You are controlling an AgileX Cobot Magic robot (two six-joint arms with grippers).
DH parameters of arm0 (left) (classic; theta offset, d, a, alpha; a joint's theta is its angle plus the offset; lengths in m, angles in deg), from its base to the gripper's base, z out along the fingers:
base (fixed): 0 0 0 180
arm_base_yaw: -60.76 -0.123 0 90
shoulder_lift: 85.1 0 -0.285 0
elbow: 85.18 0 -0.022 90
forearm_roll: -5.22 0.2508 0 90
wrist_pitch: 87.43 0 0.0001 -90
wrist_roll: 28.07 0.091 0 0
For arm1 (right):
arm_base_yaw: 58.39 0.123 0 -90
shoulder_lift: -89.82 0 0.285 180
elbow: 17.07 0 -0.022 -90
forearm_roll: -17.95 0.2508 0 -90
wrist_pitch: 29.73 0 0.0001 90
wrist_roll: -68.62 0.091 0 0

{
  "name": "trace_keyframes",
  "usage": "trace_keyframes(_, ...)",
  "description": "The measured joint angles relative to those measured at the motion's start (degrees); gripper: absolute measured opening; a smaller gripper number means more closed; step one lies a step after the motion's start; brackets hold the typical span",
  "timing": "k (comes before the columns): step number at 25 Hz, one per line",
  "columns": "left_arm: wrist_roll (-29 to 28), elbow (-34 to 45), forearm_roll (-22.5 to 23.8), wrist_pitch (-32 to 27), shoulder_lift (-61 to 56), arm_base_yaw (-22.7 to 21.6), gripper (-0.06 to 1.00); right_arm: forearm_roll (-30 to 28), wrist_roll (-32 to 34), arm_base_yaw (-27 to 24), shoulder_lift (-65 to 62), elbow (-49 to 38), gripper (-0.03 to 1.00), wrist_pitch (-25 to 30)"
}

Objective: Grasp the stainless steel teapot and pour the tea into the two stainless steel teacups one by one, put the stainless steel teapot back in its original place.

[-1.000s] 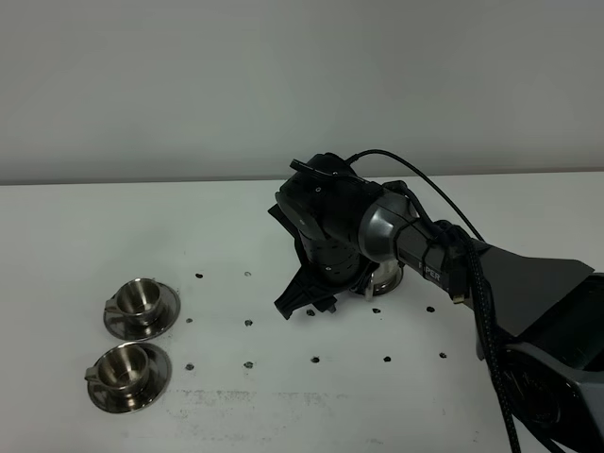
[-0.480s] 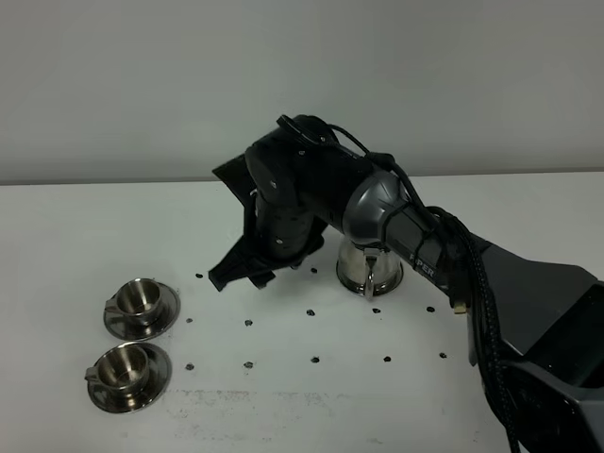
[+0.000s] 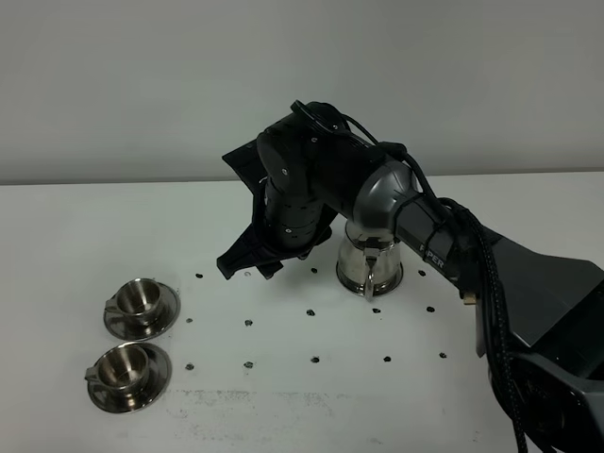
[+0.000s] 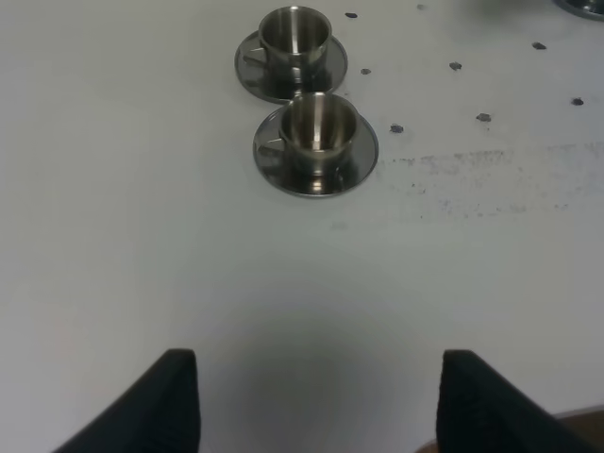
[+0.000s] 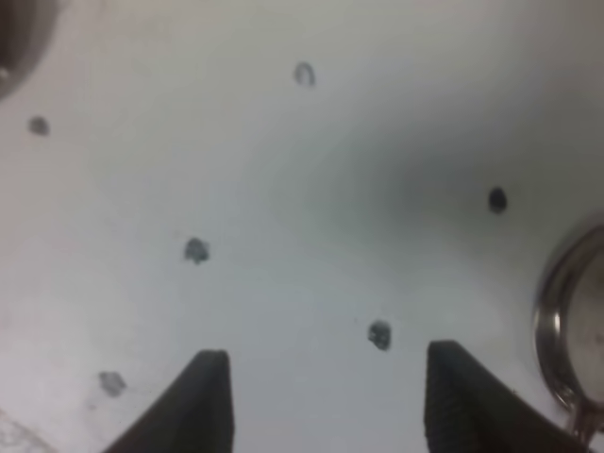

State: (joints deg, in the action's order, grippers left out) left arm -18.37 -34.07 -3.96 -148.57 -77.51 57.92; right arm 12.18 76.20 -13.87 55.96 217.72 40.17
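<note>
The stainless steel teapot (image 3: pixel 370 266) stands at the table's middle right, its top hidden behind my right arm. A shiny curved rim (image 5: pixel 566 321) at the edge of the right wrist view looks like its base. My right gripper (image 3: pixel 243 264) (image 5: pixel 330 401) hovers open left of the teapot, over bare table, holding nothing. The two stainless steel teacups (image 3: pixel 142 298) (image 3: pixel 126 368) sit on saucers at the front left, also shown as the far cup (image 4: pixel 295 33) and the near cup (image 4: pixel 319 123). Well short of the near cup, my left gripper (image 4: pixel 321 401) is open and empty. No tea shows, and the original place is hidden.
The white table (image 3: pixel 311 396) carries rows of small dark dots (image 3: pixel 314 360). A plain grey wall (image 3: pixel 142 85) rises behind it. My right arm's dark body and cables (image 3: pixel 491 283) stretch from the front right toward the middle.
My right gripper swung left and upward from in front of the teapot, uncovering the pot's base and handle. It stayed open. Teapot and cups have not moved.
</note>
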Motion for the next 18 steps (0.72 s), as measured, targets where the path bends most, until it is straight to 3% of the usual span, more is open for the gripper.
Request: trace_keyframes(18, 0.00, 0.00, 0.00, 0.00, 0.00, 0.00, 0.54, 1.44, 0.09, -4.68, 4.10, -2.27, 0.44, -0.20)
